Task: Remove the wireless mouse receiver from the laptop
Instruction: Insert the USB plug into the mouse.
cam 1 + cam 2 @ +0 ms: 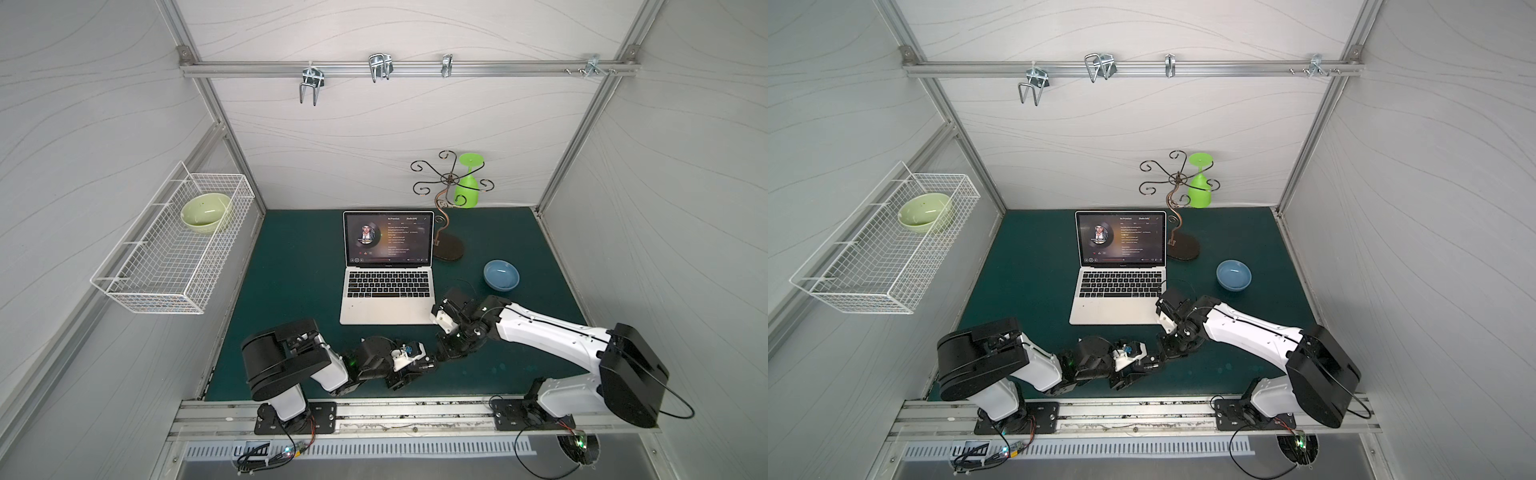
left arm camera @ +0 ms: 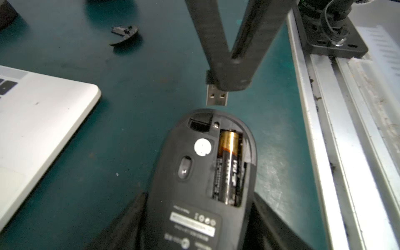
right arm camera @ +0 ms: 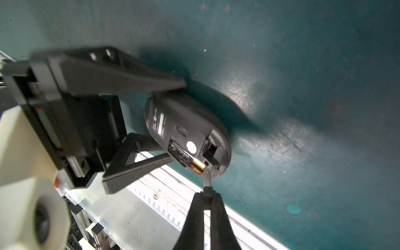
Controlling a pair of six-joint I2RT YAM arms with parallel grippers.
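The wireless mouse receiver (image 2: 217,97), a dark stub with a bare metal plug, is clear of the laptop (image 1: 388,309) and pinched in my right gripper (image 2: 229,83), which is shut on its dark end. Its plug (image 3: 207,178) points at the rim of a black computer mouse (image 2: 201,173). The mouse is belly up with its battery (image 2: 228,164) bared and an empty slot (image 2: 200,123) beside it. My left gripper (image 3: 177,121) is shut on the mouse's sides, just above the green mat. Both grippers meet in front of the laptop's right front corner (image 1: 1152,320).
A loose black battery cover (image 2: 125,34) lies on the mat. A blue bowl (image 1: 501,275) and a glass stand (image 1: 448,248) with a green glass (image 1: 469,183) stand behind the right arm. A wire basket (image 1: 174,266) hangs at left. The metal rail (image 2: 324,129) borders the mat.
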